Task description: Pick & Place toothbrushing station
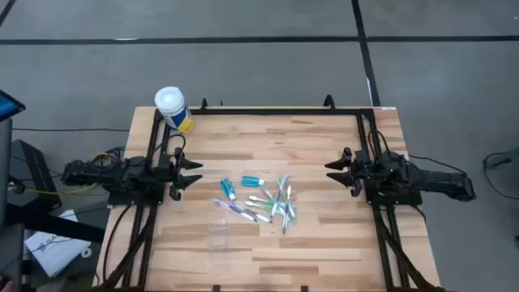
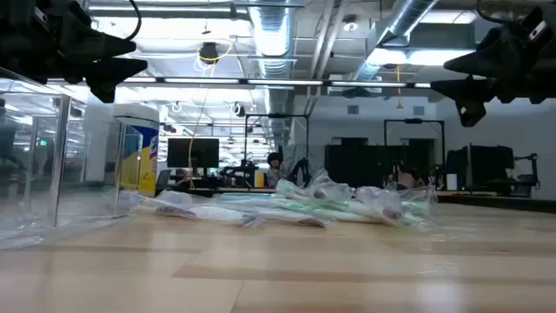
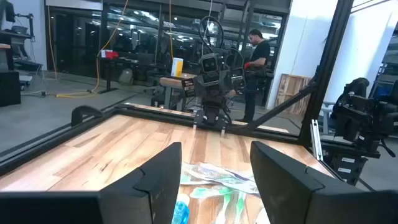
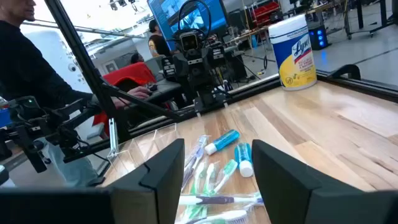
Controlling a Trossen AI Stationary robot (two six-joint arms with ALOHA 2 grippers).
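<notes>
**Both end effectors spread at the tabletop's sides, brushing set between them**

From above, my left end effector (image 1: 193,174) sits at the left side of the wooden tabletop (image 1: 324,235), fingers spread and holding nothing. My right end effector (image 1: 332,172) mirrors it at the right side, also spread and empty. Between them lies a loose heap of toothbrushes (image 1: 272,203) with two teal-and-white tubes (image 1: 252,181) beside it. The see-through holder (image 1: 219,234) lies on the wood near the heap, towards the front edge, apart from both end effectors. A white-lidded canister (image 1: 173,109) stands at the far left corner.

At tabletop height, both arms hang above the wood. The brushes (image 2: 347,207) lie flat in crinkled wrap, the clear holder (image 2: 52,161) stands close to the camera, and the canister (image 2: 139,156) shows behind it.

My left wrist sees its two dark fingers (image 3: 158,180) parted, the brushes (image 3: 217,183) just beyond, and my other arm across the tabletop.

My right wrist sees parted fingers (image 4: 165,171), brushes (image 4: 208,180) and tubes (image 4: 222,141) ahead, the canister (image 4: 295,53) farther off, and a person (image 4: 37,68) beside the frame.
</notes>
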